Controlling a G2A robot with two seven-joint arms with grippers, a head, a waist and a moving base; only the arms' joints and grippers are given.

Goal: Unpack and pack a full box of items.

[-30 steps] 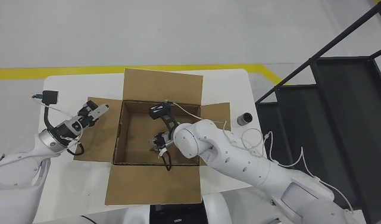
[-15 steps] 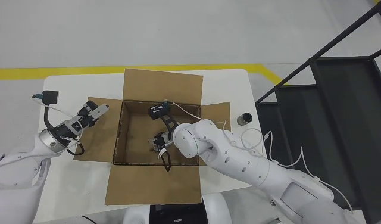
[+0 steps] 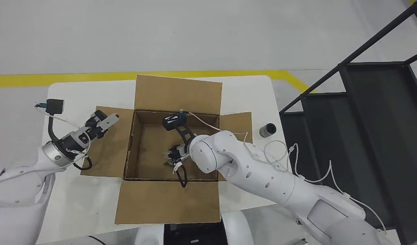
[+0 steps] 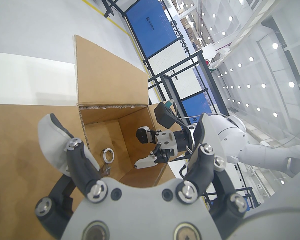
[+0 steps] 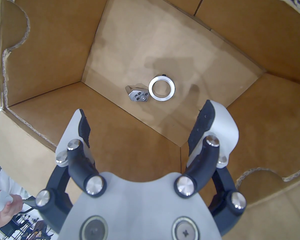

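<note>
An open cardboard box [image 3: 195, 95] stands in the middle of the white table with all flaps folded out. On its floor lie a metal ring [image 5: 162, 88] and, touching it, a small grey metal block [image 5: 137, 95]; the ring [image 4: 107, 155] also shows past the left fingers. My right gripper [image 5: 146, 116] hangs open and empty inside the box, above these two parts; from above the right gripper [image 3: 175, 159] is near the box's middle. My left gripper [image 3: 107, 121] stands open and empty over the box's left flap, outside the box; its fingers [image 4: 202, 131] frame the box interior.
A small dark cylinder [image 3: 267, 129] stands on the table to the right of the box. The box walls [image 5: 47, 33] close in around the right gripper. A black metal stair [image 3: 365, 115] runs along the table's right side. A person's hand [image 5: 5, 208] shows beyond the box.
</note>
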